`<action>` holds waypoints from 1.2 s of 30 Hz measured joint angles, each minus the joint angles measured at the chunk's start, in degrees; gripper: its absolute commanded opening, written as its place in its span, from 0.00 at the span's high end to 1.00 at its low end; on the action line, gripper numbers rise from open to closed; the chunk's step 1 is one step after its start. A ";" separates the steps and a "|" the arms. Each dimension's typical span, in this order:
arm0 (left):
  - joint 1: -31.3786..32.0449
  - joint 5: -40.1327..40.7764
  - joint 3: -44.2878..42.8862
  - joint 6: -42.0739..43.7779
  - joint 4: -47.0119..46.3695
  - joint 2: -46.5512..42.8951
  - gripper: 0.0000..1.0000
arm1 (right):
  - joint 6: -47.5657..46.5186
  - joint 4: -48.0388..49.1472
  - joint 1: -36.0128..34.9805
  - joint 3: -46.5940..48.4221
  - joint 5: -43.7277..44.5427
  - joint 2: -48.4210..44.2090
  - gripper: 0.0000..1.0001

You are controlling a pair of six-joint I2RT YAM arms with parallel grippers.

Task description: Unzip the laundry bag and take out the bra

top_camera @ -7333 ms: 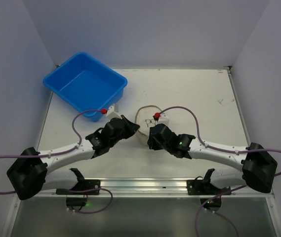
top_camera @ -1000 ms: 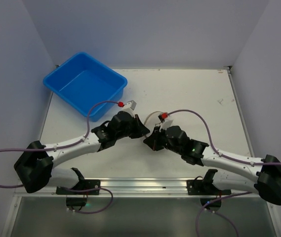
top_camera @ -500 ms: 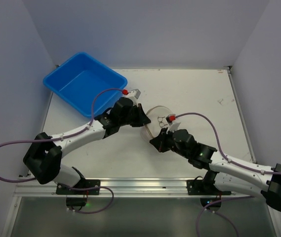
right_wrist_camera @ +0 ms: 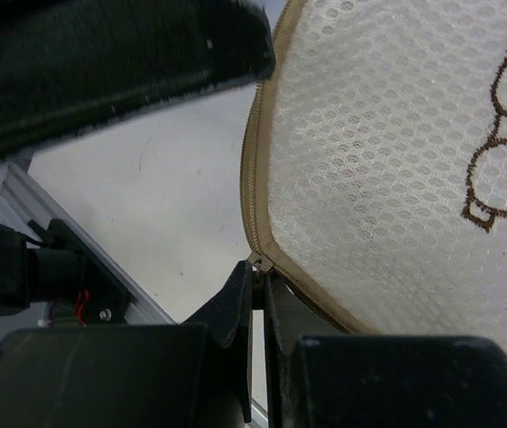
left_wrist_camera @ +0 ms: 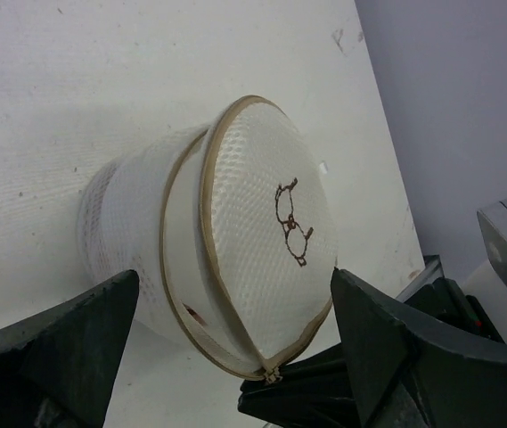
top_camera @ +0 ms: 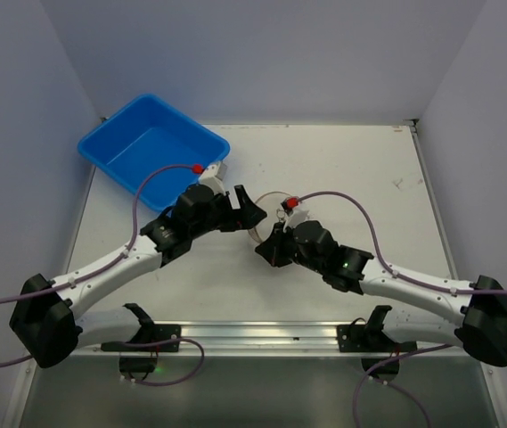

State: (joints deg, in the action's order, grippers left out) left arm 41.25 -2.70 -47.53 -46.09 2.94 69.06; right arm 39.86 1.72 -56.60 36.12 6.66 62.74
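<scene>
Laundry bag (top_camera: 275, 207) standing upright near middle of table (top_camera: 351, 169), round face (bra outline stitched in dark thread) turned upward. Just at 3 o'clock of left gripper (top_camera: 248, 207), fingers (left_wrist_camera: 66, 339) spread wide, flanking the drum. At 12 o'clock of right gripper, jaws pressed together, pinching zipper pull (right_wrist_camera: 255, 262) at bag's near rim. Blue tub (top_camera: 152, 152) off at 10 o'clock.

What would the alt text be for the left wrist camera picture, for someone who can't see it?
A small cream mesh laundry bag stands upright on a white table, its round face showing a bra mark. The left gripper is open either side of it; the right gripper pinches the zipper pull below.
</scene>
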 measured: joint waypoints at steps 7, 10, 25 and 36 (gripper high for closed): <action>3.26 1.11 3.41 -2.93 1.36 -0.15 0.41 | 0.59 1.55 -0.02 2.64 -0.37 3.98 1.00; 4.15 1.29 3.45 -3.69 1.68 2.01 0.76 | 0.74 1.70 -0.02 2.64 -0.50 4.28 1.00; 3.45 0.92 -2.82 0.81 2.45 7.58 1.00 | 4.09 2.10 0.11 -8.17 -1.18 -7.28 1.00; 2.23 5.35 -10.67 7.06 6.62 12.72 0.15 | 4.90 1.66 0.37 -5.03 -1.16 -4.57 1.00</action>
State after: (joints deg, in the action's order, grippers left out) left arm 43.48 2.66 -58.19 -39.03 9.56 81.78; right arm 44.75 3.38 -56.23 31.09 5.50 58.17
